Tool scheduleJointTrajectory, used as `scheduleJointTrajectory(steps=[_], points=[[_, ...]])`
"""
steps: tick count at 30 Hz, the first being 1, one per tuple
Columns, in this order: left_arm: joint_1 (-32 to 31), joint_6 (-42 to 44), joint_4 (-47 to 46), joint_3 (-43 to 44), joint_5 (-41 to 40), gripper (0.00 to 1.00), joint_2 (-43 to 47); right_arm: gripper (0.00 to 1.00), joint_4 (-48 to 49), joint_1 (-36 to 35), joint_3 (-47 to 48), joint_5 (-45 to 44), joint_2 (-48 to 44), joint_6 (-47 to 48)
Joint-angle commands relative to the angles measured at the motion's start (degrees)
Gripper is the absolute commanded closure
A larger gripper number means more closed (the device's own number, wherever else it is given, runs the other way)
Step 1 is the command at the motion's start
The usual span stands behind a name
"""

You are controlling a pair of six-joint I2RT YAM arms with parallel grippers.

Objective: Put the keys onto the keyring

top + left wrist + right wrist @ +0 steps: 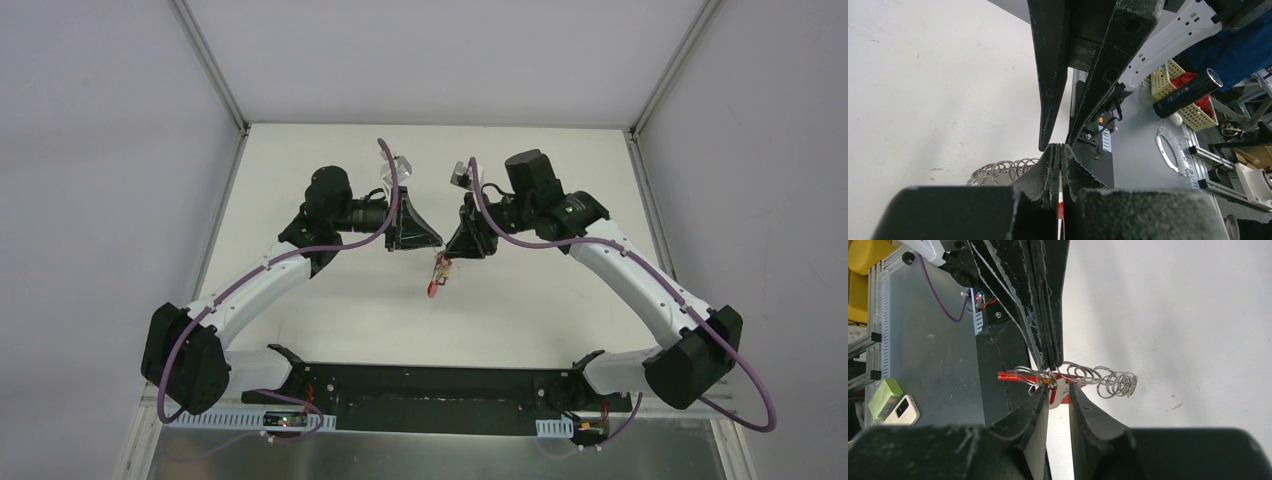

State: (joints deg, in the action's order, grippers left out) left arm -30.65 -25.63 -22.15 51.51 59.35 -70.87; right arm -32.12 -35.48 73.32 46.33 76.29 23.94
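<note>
**Threading step: a key (1058, 395) against the keyring (1010, 376), above the table (1173, 315)**

Closest to my right wrist camera, the right gripper (1058, 389) has its scuffed black fingers a little apart. The key's small flat head, red and silver, fills the gap between them, but they are still closing on it.

Just beyond, meeting it tip to tip, the left gripper (1059, 150) points in from the opposite side. Its tapered fingers are pressed fully together on thin silver wire, which I take to be the keyring. A flat red piece sticks out sideways, seen edge on as a straight glossy bar.

A springy chain of thin silver wire loops (1108, 382) trails from the same meeting point. Farthest away lies the matt white table.

I judge the threading is in hand but not done. Next, the key's hole must slide onto the thin wire. That calls for very fine alignment, and I cannot see the hole.
</note>
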Motion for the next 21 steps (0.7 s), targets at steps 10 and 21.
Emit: scheduleJointTrajectory(steps=[10,21], points=[[0.3,-2.1,-5.8,0.7,2.2,1.0,0.9,0.79,2.2,0.3,2.2,-0.1,-1.6,-1.0],[0.3,-2.0,-6.0,0.4,2.2,1.0,0.9,0.82,2.4,0.4,3.1,2.2,-1.0,-1.8]])
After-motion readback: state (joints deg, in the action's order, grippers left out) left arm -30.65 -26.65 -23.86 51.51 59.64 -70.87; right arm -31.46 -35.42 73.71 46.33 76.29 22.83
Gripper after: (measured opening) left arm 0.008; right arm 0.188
